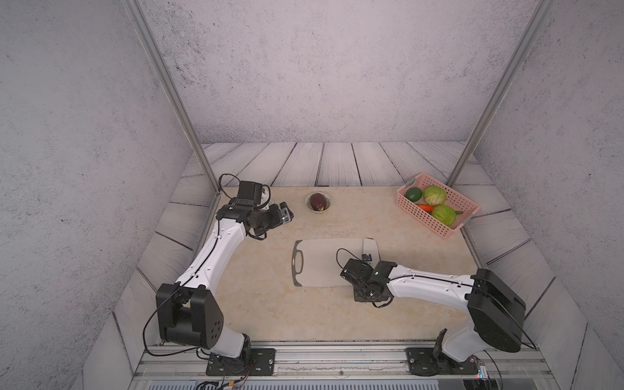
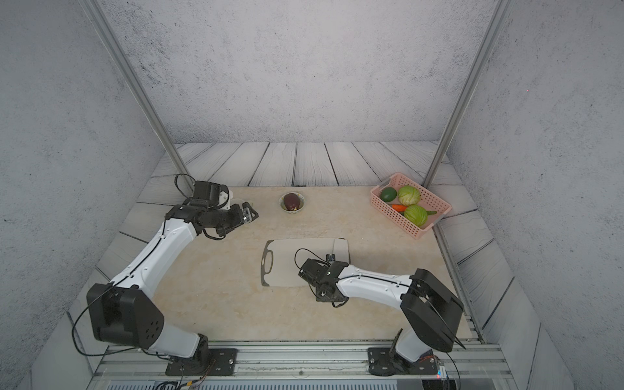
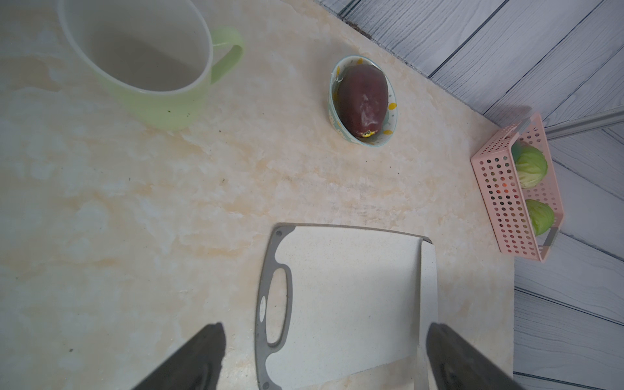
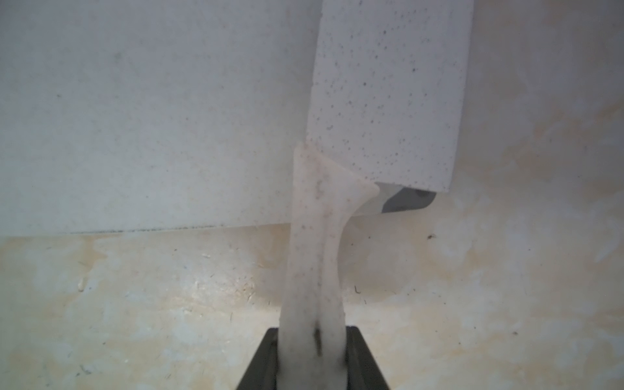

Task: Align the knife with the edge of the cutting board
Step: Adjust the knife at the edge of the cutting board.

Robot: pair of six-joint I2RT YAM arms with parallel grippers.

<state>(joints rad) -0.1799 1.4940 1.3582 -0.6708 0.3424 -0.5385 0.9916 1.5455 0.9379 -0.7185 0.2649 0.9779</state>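
Both jaws of my right gripper (image 4: 312,341) pinched the slim handle of the off-white speckled cleaver knife (image 4: 388,94); its blade ran straight ahead of the fingers (image 4: 263,364), over the dark-trimmed short end of the pale grey rectangular cutting board (image 4: 152,118). My left gripper (image 3: 326,329) gaped wide, well apart.

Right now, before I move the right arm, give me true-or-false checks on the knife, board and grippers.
1. The right gripper is shut on the knife by its handle. True.
2. The knife's blade lies on the cutting board at the end with the handle slot. False: it lies at the opposite end.
3. The left gripper holds the green mug. False: it is open and empty, and the mug stands apart from it.
4. The carrot lies in the pink basket. True.
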